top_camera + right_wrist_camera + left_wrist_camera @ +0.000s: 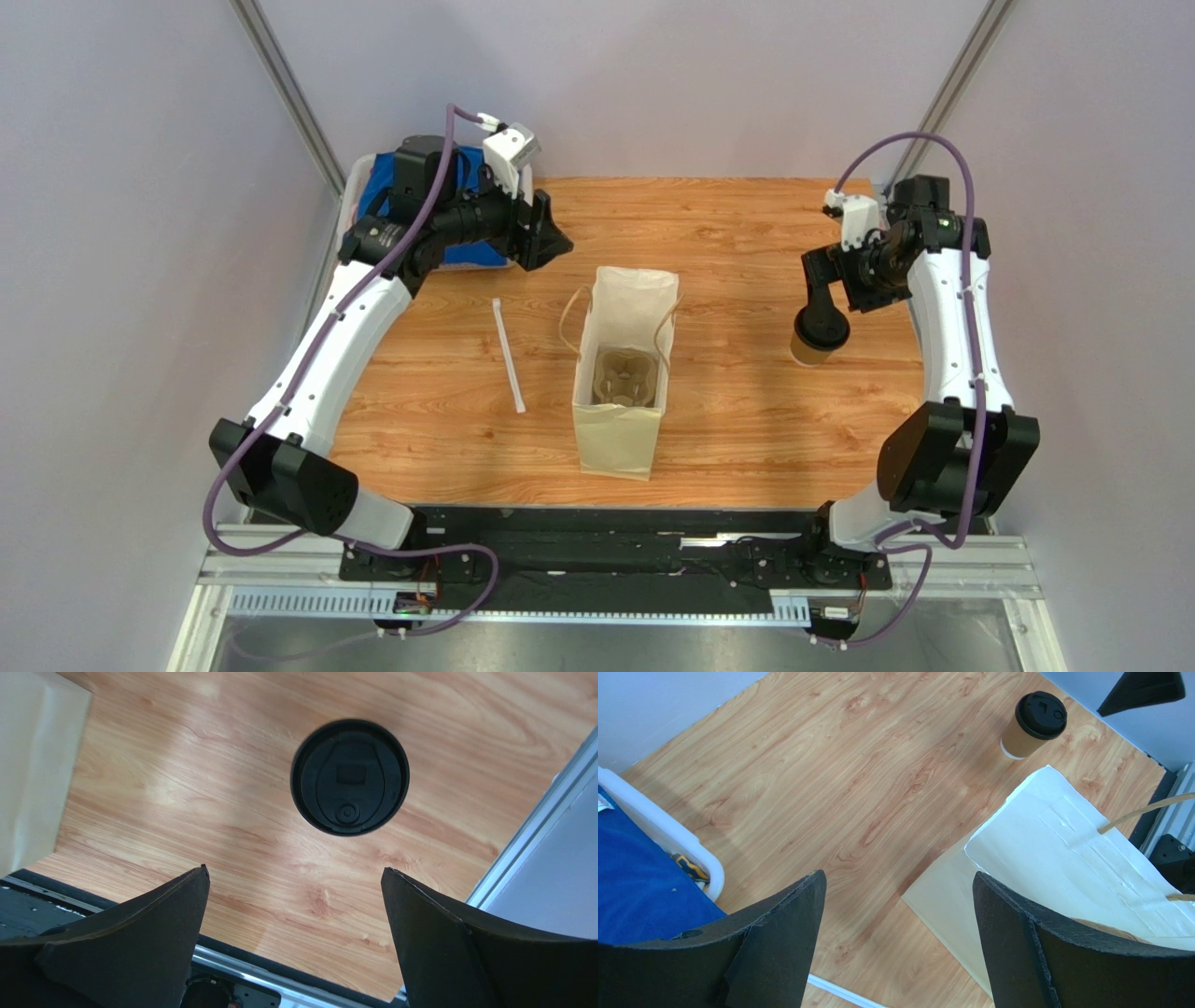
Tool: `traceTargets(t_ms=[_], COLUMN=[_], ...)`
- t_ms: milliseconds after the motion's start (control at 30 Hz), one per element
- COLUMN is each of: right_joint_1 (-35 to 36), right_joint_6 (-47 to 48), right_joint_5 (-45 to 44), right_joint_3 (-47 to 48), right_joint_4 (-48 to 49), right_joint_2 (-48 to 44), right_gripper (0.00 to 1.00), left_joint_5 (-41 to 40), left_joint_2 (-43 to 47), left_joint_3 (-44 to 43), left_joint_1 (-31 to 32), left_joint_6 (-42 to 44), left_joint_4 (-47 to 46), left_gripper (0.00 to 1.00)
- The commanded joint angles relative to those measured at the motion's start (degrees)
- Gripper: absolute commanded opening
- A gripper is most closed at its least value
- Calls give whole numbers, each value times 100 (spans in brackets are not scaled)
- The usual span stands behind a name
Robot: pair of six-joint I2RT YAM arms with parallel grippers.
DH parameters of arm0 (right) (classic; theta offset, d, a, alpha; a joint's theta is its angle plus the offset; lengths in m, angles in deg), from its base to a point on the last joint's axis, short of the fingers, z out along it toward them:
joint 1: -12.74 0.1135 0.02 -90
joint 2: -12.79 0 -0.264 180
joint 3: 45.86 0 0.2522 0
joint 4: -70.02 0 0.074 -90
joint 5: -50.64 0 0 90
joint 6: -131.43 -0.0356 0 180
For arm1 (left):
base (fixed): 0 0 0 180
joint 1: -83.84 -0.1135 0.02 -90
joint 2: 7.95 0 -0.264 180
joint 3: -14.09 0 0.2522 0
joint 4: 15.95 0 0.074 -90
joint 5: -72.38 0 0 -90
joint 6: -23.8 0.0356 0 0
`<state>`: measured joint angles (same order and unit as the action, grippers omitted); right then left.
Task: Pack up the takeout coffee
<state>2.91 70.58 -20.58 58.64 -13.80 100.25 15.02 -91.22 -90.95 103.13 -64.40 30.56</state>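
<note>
The takeout coffee [808, 349], a small brown paper cup with a black lid, stands upright on the right side of the table. It also shows in the left wrist view [1034, 724]. In the right wrist view its lid [349, 777] lies below and ahead of the fingers. My right gripper [828, 284] hovers just above the cup, open and empty [295, 875]. The white paper bag [624, 371] stands open mid-table with a pulp cup tray [626, 375] inside. My left gripper [547, 231] is open and empty [899, 882], raised behind and left of the bag [1074, 847].
A thin white straw [507, 354] lies on the wood left of the bag. A white bin with blue cloth [368, 196] sits at the back left corner, also in the left wrist view [640, 882]. The table's metal edge [533, 826] runs close to the right of the cup.
</note>
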Motion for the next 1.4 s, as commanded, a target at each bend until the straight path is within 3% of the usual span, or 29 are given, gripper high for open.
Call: traceTargets(t_ms=[0,533,1100,1367], right_joint_1=[16,24,183,244], right_joint_6=[13,-111,-49,65], right_joint_5=[-735,-710,-841,-1017], right_joint_3=[-179,-197,-742,-926], right_joint_4=[308,986,1478,1583], right_joint_2=[113,1168,1203,1098], right_gripper=[99,97,91,82], left_joint_5=[172,155,242,251], left_joint_2=[-49,135,135,118], left_joint_3=[-179,-47,-65,-74], left_joint_1=[-39,-162,-233,-268], left_joint_6=[-58,92,136,145], left_joint_4=[-164,-6,82,65], left_gripper=[86,86,86,87])
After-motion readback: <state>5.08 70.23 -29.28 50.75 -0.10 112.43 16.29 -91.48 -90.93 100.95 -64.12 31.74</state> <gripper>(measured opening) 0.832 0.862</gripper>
